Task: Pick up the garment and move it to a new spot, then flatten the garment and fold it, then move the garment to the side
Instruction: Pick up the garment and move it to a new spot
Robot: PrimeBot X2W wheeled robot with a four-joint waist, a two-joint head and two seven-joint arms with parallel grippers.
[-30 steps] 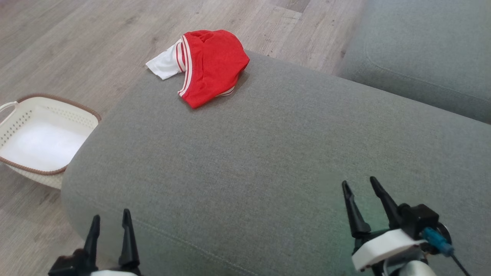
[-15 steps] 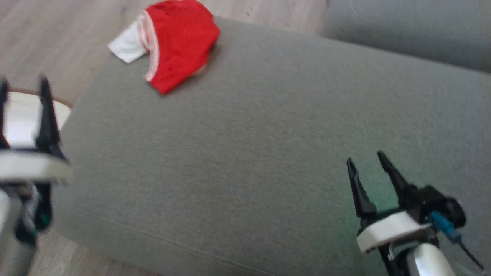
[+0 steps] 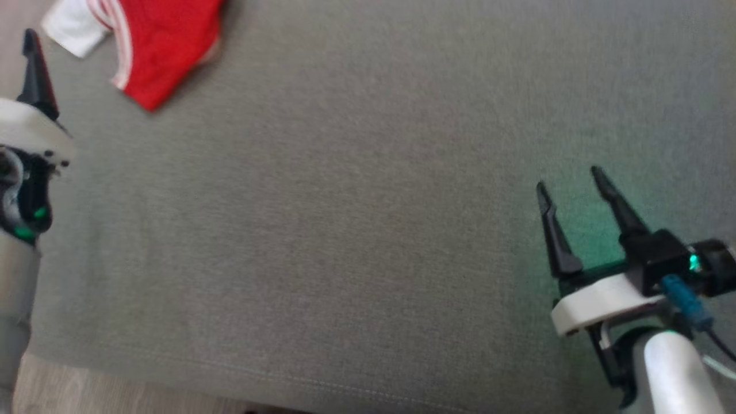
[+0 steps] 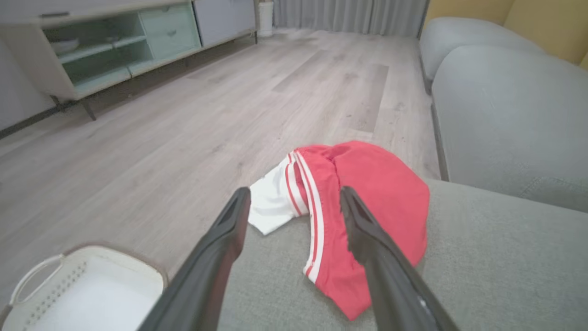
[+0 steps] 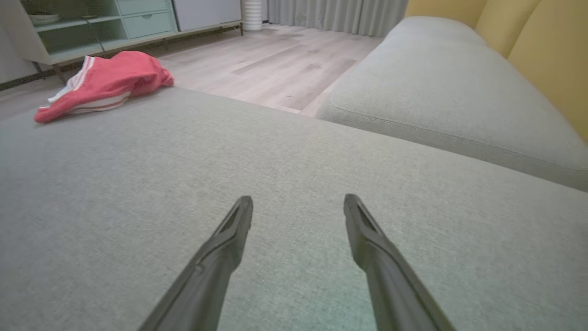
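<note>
I note the head view has dipped and my left gripper (image 4: 295,191) has advanced toward the red shorts (image 3: 161,52) bunched on the sofa cushion's (image 3: 345,230) far-left corner, while the right gripper (image 3: 568,178) hovers nearer, both with fingers splayed and empty.

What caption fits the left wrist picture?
Open left pincer points toward a red-and-white garment bunched at the edge of a grey sofa cushion.

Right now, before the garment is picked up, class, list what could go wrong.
1. The garment lies at the far corner of the cushion, its white part at the edge; a push from the open left jaws could slide it onto the floor.
2. It is bunched in folds, so the jaws may pinch only one layer and the rest could drag.
</note>
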